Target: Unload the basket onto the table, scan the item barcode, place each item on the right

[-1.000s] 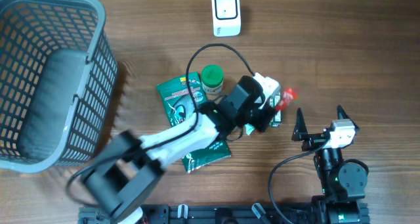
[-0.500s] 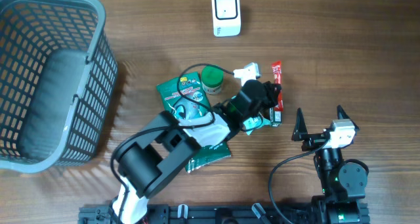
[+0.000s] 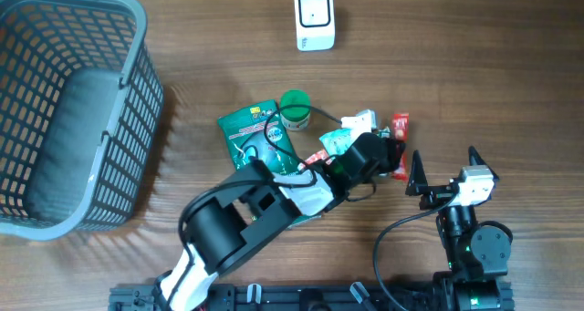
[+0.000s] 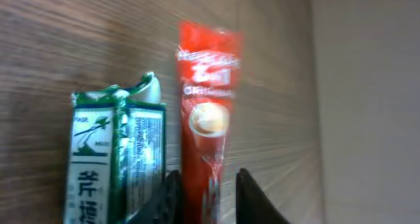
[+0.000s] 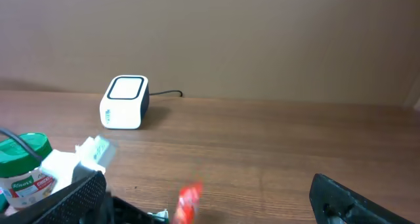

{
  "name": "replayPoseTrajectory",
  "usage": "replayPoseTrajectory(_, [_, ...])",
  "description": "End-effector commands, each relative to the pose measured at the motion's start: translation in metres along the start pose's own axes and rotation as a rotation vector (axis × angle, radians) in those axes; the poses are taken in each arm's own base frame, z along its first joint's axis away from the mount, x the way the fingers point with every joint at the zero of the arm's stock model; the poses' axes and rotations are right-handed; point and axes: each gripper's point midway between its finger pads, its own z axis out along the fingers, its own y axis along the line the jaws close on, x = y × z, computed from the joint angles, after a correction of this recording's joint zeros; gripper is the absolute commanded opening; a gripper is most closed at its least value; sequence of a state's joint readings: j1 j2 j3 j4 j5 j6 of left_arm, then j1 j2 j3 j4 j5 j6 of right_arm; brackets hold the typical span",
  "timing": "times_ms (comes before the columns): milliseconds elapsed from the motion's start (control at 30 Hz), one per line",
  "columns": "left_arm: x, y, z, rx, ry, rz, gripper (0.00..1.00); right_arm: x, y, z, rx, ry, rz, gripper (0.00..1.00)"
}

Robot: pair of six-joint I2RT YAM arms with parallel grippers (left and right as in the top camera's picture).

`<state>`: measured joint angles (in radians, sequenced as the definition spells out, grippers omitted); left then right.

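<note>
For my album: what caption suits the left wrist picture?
Left tool straddles a red sachet, green-and-white box beside it, on a wooden table.

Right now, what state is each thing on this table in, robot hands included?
basket: upright, nothing visible inside.
scanner: standing, cable attached.
green-lidded jar: upright, lid on.
green pouch: lying flat, partly under the left arm.
green box: lying beside the red sachet.
red sachet: middle between the left gripper's fingers.
left gripper: straddling the sachet; grip unclear.
right gripper: open, empty.
</note>
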<state>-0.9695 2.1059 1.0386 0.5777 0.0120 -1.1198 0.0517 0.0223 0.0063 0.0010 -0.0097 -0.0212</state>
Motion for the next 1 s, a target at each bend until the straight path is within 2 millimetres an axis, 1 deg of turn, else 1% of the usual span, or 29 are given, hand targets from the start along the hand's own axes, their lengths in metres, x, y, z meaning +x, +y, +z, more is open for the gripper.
replayPoseTrajectory(0, [-0.005,-0.015,0.001,0.058,-0.025,0.085,0.44,-0.002,-0.001,0.000,0.007,-0.009,-0.005,1.00])
replayPoseTrajectory(67, [-0.009,-0.026,-0.001,0.092,-0.044,0.136,0.45,-0.002,-0.001,0.000,0.007,-0.009,-0.005,1.00])
replayPoseTrajectory(167, [-0.016,-0.042,-0.009,0.116,-0.063,0.211,0.38,-0.002,-0.001,0.000,0.007,-0.009,-0.005,1.00])
replayPoseTrajectory(200, [-0.020,-0.043,-0.011,0.111,-0.075,0.232,0.38,-0.002,-0.001,0.000,0.007,-0.009,-0.005,1.00])
replayPoseTrajectory(300, [-0.040,-0.042,-0.023,0.051,-0.115,0.337,0.38,-0.002,-0.001,0.000,0.007,-0.009,-0.005,1.00])
replayPoseTrajectory(333, [-0.046,-0.045,-0.028,0.045,-0.122,0.373,0.38,-0.002,-0.001,0.000,0.007,-0.009,-0.005,1.00])
replayPoseTrajectory(433, [-0.069,-0.062,-0.055,0.006,-0.166,0.547,0.43,-0.002,-0.001,0.000,0.007,-0.009,-0.005,1.00])
replayPoseTrajectory(467, [-0.078,-0.063,-0.064,-0.027,-0.190,0.583,0.44,-0.002,-0.001,0.000,0.007,-0.009,-0.005,1.00])
replayPoseTrajectory(500, [-0.093,-0.063,-0.081,-0.096,-0.222,0.643,0.45,-0.002,-0.001,0.000,0.007,-0.009,-0.005,1.00])
replayPoseTrajectory(567, [-0.113,-0.061,-0.108,-0.191,-0.254,0.753,0.47,-0.002,-0.001,0.000,0.007,-0.009,-0.004,1.00])
replayPoseTrajectory(633, [-0.145,-0.068,-0.144,-0.304,-0.344,0.908,0.56,-0.002,-0.001,0.000,0.007,-0.009,-0.005,1.00])
replayPoseTrajectory(667, [-0.164,-0.076,-0.164,-0.353,-0.420,0.962,0.59,-0.002,-0.001,0.000,0.007,-0.009,-0.005,1.00])
replayPoseTrajectory(700, [-0.192,-0.096,-0.199,-0.412,-0.557,1.027,0.66,-0.002,-0.001,0.000,0.007,-0.009,-0.005,1.00])
replayPoseTrajectory(733, [-0.216,-0.120,-0.235,-0.451,-0.699,1.086,0.74,-0.002,-0.001,0.000,0.007,-0.009,-0.005,1.00])
replayPoseTrajectory(767, [-0.234,-0.146,-0.273,-0.464,-0.838,1.130,0.78,-0.002,-0.001,0.000,0.007,-0.009,-0.005,1.00])
replayPoseTrajectory(833, [-0.254,-0.194,-0.342,-0.462,-1.080,1.221,0.91,-0.002,-0.001,0.000,0.007,-0.009,-0.005,1.00])
replayPoseTrajectory(867, [-0.258,-0.213,-0.377,-0.481,-1.198,1.275,0.94,-0.002,-0.001,0.000,0.007,-0.009,-0.005,1.00])
replayPoseTrajectory(900, [-0.260,-0.225,-0.401,-0.513,-1.275,1.324,0.97,-0.002,-0.001,0.000,0.007,-0.009,-0.005,1.00])
replayPoseTrajectory(933, [-0.259,-0.237,-0.431,-0.604,-1.353,1.426,0.99,-0.002,-0.001,0.000,0.007,-0.009,-0.005,1.00])
replayPoseTrajectory(967, [-0.258,-0.241,-0.444,-0.686,-1.365,1.502,1.00,-0.002,-0.001,0.000,0.007,-0.009,-0.005,1.00])
